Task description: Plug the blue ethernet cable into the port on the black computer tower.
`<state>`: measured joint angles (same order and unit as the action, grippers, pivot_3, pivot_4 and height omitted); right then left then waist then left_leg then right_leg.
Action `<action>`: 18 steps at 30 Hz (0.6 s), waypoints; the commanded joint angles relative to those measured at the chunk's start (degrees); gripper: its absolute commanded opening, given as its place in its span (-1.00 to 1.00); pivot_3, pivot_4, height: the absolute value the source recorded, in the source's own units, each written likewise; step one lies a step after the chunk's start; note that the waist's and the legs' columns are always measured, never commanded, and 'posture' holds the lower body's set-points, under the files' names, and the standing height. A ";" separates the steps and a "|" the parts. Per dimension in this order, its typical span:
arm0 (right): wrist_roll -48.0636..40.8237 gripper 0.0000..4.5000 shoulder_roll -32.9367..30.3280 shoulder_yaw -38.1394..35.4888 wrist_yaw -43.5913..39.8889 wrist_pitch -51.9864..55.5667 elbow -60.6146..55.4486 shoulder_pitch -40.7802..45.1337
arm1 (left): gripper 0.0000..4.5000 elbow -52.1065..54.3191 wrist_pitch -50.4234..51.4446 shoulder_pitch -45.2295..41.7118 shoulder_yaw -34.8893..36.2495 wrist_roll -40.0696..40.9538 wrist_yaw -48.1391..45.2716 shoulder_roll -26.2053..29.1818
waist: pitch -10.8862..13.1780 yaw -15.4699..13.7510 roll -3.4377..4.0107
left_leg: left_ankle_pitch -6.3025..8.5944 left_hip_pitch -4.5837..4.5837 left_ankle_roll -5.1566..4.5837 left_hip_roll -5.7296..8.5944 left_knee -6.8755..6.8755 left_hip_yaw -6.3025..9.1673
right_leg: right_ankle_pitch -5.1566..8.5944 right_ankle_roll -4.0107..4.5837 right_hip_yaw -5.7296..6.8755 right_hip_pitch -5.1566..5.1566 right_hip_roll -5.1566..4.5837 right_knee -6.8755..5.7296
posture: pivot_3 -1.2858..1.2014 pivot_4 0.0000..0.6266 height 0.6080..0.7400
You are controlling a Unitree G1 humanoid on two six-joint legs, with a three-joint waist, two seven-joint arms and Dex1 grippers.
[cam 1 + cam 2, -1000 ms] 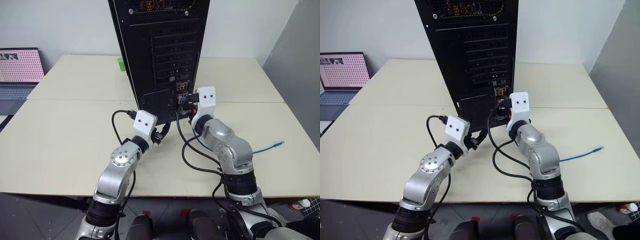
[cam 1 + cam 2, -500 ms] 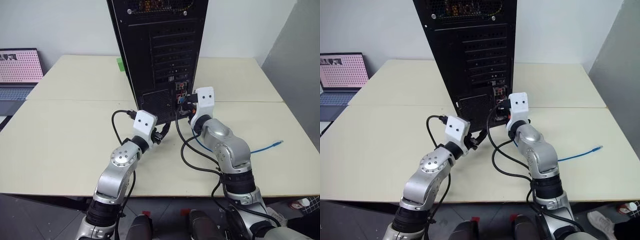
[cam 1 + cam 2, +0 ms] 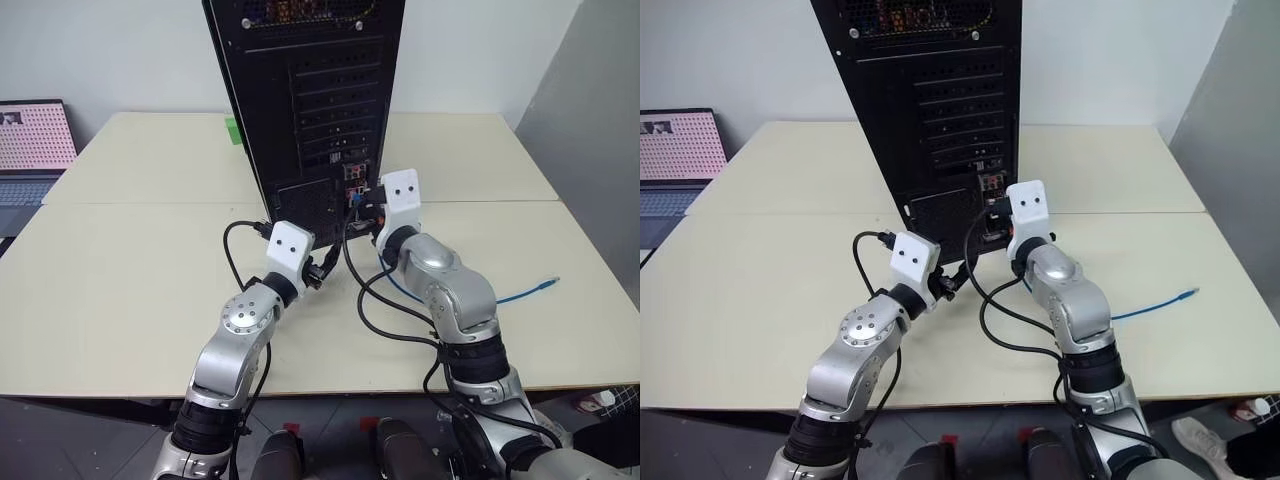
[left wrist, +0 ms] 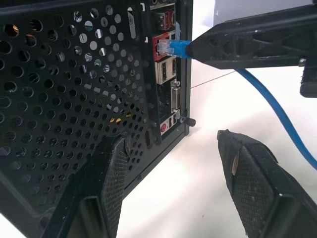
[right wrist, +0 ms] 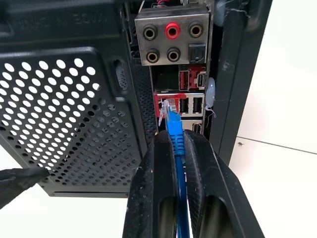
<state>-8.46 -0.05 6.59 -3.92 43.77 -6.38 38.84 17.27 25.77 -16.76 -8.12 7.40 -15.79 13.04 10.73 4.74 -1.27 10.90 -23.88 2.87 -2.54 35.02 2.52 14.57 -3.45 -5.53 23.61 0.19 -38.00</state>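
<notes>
- Right wrist view has the right end effector (image 5: 179,148) pressed together on the blue ethernet cable (image 5: 177,144), pinching it just behind its clear plug.
- Plug's long axis runs along the fingers, tip pointing straight at the rear panel of the black computer tower (image 3: 300,90); the tip sits at the port (image 5: 166,105), in the red-framed block of the connector cluster. Whether it is fully seated cannot be told.
- Left wrist view shows the same plug (image 4: 171,47) lying level, its tip at the red-framed socket, with the cord curving back and down away from the tower behind the right end effector's black fingers (image 4: 247,42).
- Behind the right arm the cable trails rightward across the surface (image 3: 120,270), and its free end (image 3: 545,284) lies near the right edge, well apart from the tower.
- Left end effector (image 4: 173,173) is spread, holding nothing, low beside the perforated vent grille (image 4: 64,89) on the tower's near-left, apart from the plug.
- Audio jacks (image 5: 171,39) sit above the port, with USB sockets (image 5: 190,105) just beside it on the right.
- Black robot-arm cables (image 3: 365,300) loop over the surface between the arms.
- Laptop (image 3: 30,145) stands open at the far left edge; a green tag (image 3: 232,128) lies left of the tower.
</notes>
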 commanded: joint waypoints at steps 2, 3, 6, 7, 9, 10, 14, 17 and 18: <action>1.65 -1.00 -0.29 1.80 -1.36 -2.52 -0.86 2.48 | 0.32 0.70 -1.30 -0.37 -0.01 -0.70 -0.08 -0.46 | 0.00 0.01 0.00 | 0.00 -0.02 0.00 0.00 -0.01 0.00 | 0.00 0.00 -0.01 0.00 0.00 0.04 | 0.03 -0.52 1.00; 1.90 -1.00 -0.34 2.05 -1.51 -2.64 -0.85 2.54 | 0.32 0.68 -1.32 -0.36 -0.01 -0.74 -0.10 -0.50 | 0.00 0.03 0.00 | 0.00 -0.03 0.00 0.00 -0.02 -0.01 | 0.00 0.00 -0.02 0.00 0.00 0.06 | 0.03 -0.52 1.00; 2.39 -1.00 -0.22 2.22 -1.63 -2.79 -0.69 2.54 | 0.32 0.57 -1.36 -0.35 0.01 -0.91 -0.17 -0.69 | 0.00 0.05 0.00 | 0.00 -0.02 0.00 0.00 -0.03 -0.02 | 0.00 0.00 -0.02 0.03 0.00 0.04 | 0.03 -0.52 1.00; 2.55 -1.00 -0.08 2.14 -1.58 -2.67 -0.69 2.51 | 0.32 0.56 -1.37 -0.35 0.02 -0.96 -0.19 -0.77 | 0.00 0.05 0.00 | 0.00 -0.02 0.00 0.00 -0.03 -0.02 | 0.00 0.00 -0.02 0.03 0.00 0.03 | 0.03 -0.52 1.00; 2.90 -1.00 0.19 2.02 -1.48 -2.44 -0.78 2.47 | 0.32 0.59 -1.36 -0.33 0.05 -1.05 -0.22 -0.91 | 0.00 0.05 0.00 | 0.00 -0.02 0.00 0.00 -0.04 -0.02 | 0.00 0.00 -0.02 0.04 0.00 0.03 | 0.03 -0.52 1.00; 2.98 -1.00 0.39 1.94 -1.40 -2.37 -0.78 2.50 | 0.32 0.52 -1.39 -0.37 0.07 -1.10 -0.24 -0.98 | 0.00 0.05 0.00 | 0.00 -0.02 0.00 0.00 -0.04 -0.02 | 0.00 0.00 -0.02 0.04 0.00 0.03 | 0.03 -0.52 1.00; 3.38 -1.00 1.13 1.88 -0.92 -2.52 -0.77 2.82 | 0.32 0.31 -1.40 -0.46 0.11 -1.22 -0.20 -1.23 | 0.00 0.06 0.00 | 0.00 -0.03 0.00 0.00 -0.04 -0.02 | 0.00 0.00 -0.02 0.04 0.00 0.03 | 0.03 -0.52 1.00; 3.72 -1.00 1.78 1.77 -0.49 -2.90 -0.38 3.27 | 0.32 0.32 -1.38 -0.45 0.13 -1.28 -0.11 -1.43 | 0.00 0.08 0.00 | 0.00 -0.03 0.00 0.00 -0.04 -0.02 | 0.00 0.00 -0.02 0.06 0.00 0.03 | 0.03 -0.52 1.00; 3.77 -1.00 2.08 1.72 -0.29 -3.01 -0.18 3.51 | 0.32 0.38 -1.35 -0.43 0.12 -1.30 -0.04 -1.51 | 0.00 0.10 0.00 | 0.00 -0.03 0.00 0.00 -0.05 -0.02 | 0.00 0.00 -0.03 0.06 0.00 0.03 | 0.03 -0.52 1.00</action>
<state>-5.13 0.70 8.08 -4.53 42.96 -5.37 39.50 16.12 25.70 -16.76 -8.12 6.36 -15.80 11.94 10.73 4.84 -1.27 10.90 -23.91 2.87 -2.54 34.97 2.50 14.57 -3.45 -5.57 23.68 0.19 -37.97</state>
